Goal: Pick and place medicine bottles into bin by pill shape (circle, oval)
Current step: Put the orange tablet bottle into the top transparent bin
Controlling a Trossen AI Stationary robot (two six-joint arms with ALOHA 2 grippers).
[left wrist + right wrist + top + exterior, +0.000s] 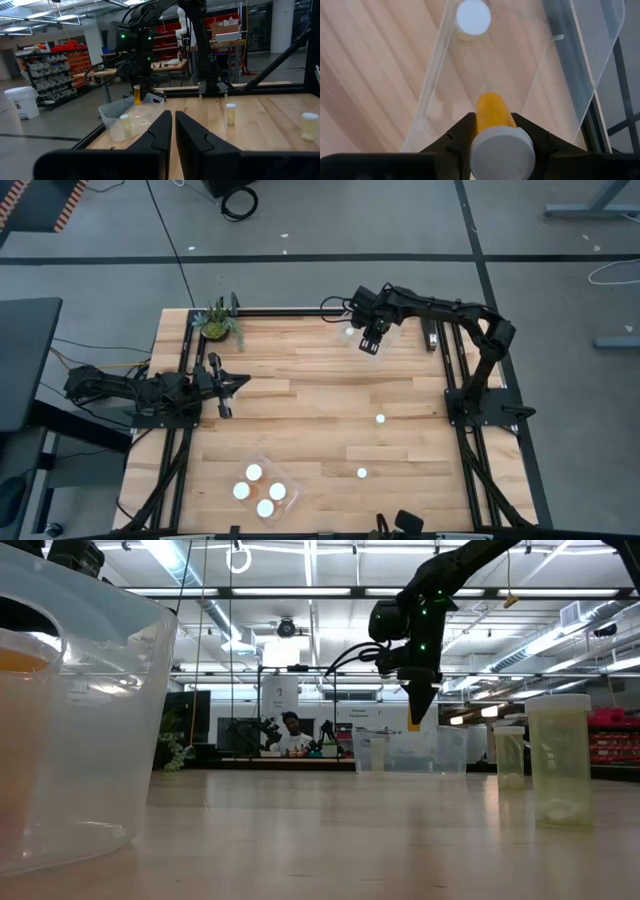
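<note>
While right end effector (492, 131) hangs over far bin (540, 60) clamped on bottle (495, 112) | wrist cam shows one inside (473, 17) | near bin (287, 477) has four | two loose on tabletop (300, 410) | left end effector (173, 131) nearly together, left edge

One bottle (492, 131) is held over the far bin (530, 70), which holds another; four are grouped in the near bin (285, 476).

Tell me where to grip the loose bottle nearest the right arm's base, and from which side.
Grip that bottle around its body just under the white cap, coming straight down. It stands upright and alone on the table, so the fingers should fit on either side.
</note>
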